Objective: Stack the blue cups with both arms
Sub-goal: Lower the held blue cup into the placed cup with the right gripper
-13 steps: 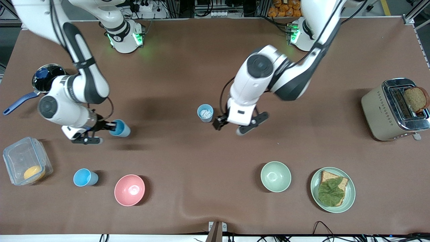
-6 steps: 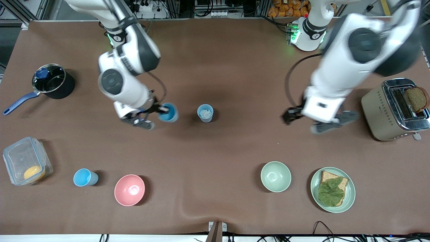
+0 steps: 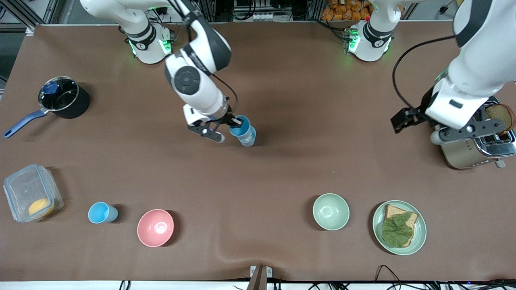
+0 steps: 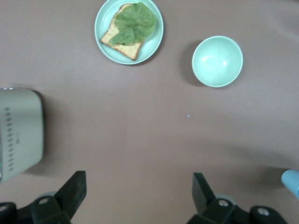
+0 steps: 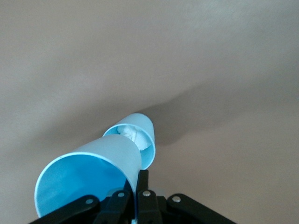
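Observation:
My right gripper [image 3: 233,122] is shut on the wall of a sky blue cup [image 3: 241,122] and holds it just over the paler grey-blue cup [image 3: 250,139], which stands mid-table. In the right wrist view the held cup [image 5: 88,179] fills the foreground, pinched at its rim by my fingers [image 5: 144,183]. The pale cup [image 5: 138,136], white inside, sits right past it. I cannot tell whether the two touch. My left gripper [image 3: 415,130] is open and empty beside the toaster; the left wrist view shows it [image 4: 138,189] over bare table. A second sky blue cup [image 3: 100,212] stands beside the pink bowl [image 3: 155,227].
The toaster [image 3: 459,137] with bread stands at the left arm's end. A pale green bowl [image 3: 331,211] and a plate [image 3: 419,237] with a sandwich lie nearer the camera. A pot [image 3: 62,98] and a clear box [image 3: 30,193] are at the right arm's end.
My right arm carried the sky blue cup from its end of the table to over the pale cup. My left arm pulled away from the pale cup to the toaster.

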{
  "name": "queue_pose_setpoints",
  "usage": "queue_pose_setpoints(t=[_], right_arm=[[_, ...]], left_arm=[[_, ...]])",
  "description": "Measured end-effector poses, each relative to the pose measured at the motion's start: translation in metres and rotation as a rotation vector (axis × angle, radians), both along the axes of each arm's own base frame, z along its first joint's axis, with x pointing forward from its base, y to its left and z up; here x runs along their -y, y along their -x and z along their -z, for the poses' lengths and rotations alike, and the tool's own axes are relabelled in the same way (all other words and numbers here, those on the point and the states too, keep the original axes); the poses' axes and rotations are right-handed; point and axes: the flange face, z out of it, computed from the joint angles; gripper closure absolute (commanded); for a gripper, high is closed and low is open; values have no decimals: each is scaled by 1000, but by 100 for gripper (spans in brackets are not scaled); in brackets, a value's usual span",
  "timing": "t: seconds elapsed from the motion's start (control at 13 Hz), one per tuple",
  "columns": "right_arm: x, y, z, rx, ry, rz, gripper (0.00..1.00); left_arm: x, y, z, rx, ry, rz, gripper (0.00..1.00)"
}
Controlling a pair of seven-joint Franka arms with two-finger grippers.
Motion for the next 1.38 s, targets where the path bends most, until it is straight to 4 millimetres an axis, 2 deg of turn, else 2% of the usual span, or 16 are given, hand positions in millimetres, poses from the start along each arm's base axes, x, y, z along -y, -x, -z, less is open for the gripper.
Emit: queue_pose_setpoints(t=[0.15, 0.38, 0.46, 0.85, 1.0, 1.38], right_arm=[[-3, 1, 11, -9, 10, 3, 100], [0, -2, 12, -9, 12, 9, 100], [-1, -1, 14, -12, 14, 7, 100], [-11, 8, 35, -35, 35, -14, 99], [-12, 9, 41, -41, 41, -15, 1], [-12, 1, 31, -5, 50, -32, 0]], left_arm=[[-16, 9, -11, -8, 1, 30, 0], [-51, 15, -21, -12, 18, 48, 0], [-56, 17, -23, -15, 17, 43, 0], [-55, 19, -23, -22, 15, 45, 0], [-55, 20, -24, -23, 15, 45, 0], [-55, 21, -25, -26, 13, 44, 0]])
